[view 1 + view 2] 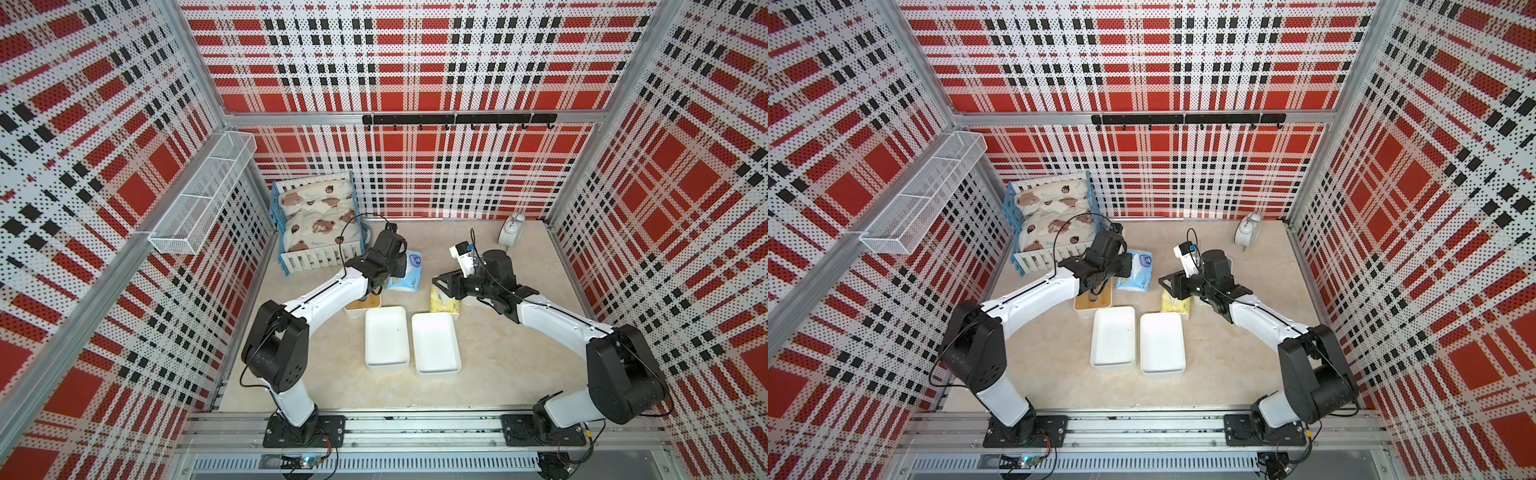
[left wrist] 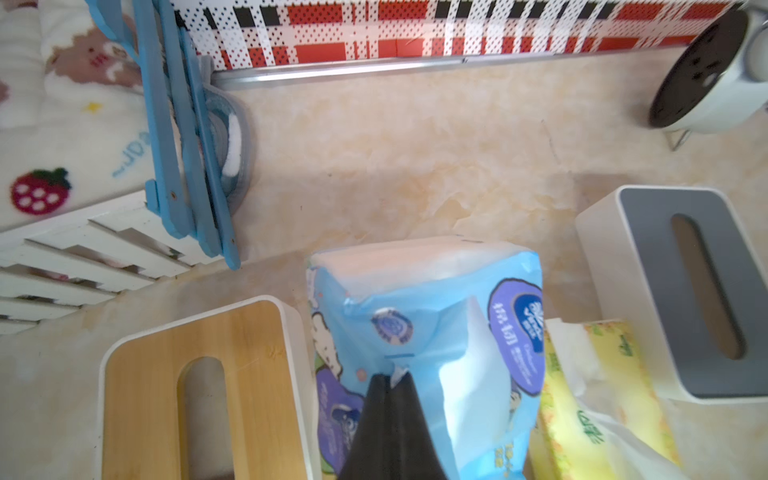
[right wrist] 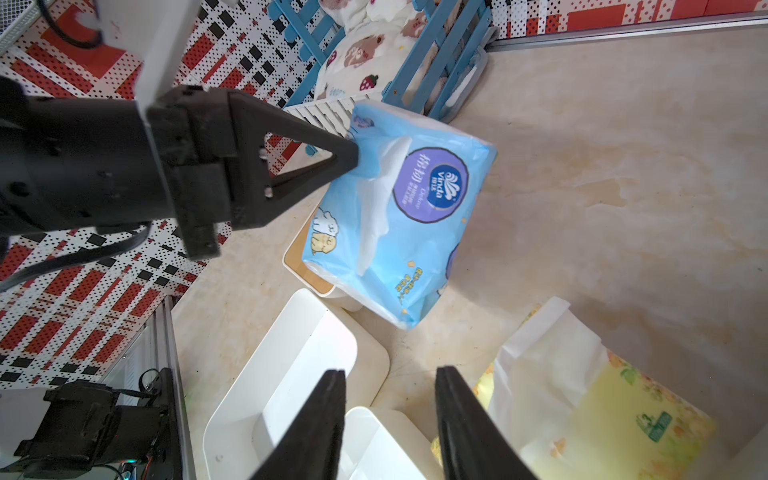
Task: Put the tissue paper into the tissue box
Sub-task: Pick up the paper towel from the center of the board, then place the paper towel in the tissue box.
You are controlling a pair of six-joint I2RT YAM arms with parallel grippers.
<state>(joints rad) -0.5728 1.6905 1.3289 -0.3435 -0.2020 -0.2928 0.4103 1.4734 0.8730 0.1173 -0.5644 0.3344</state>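
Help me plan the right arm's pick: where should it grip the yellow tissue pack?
Probably across the narrow width of the yellow tissue pack, from above: it lies flat, opening up. Keep the right gripper off the loose white sheet, which might slip out.

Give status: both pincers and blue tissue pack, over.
Left pincer shut on blue tissue pack. Right pincer open, empty. Pack not yet in white box. Bamboo lid beside pack.
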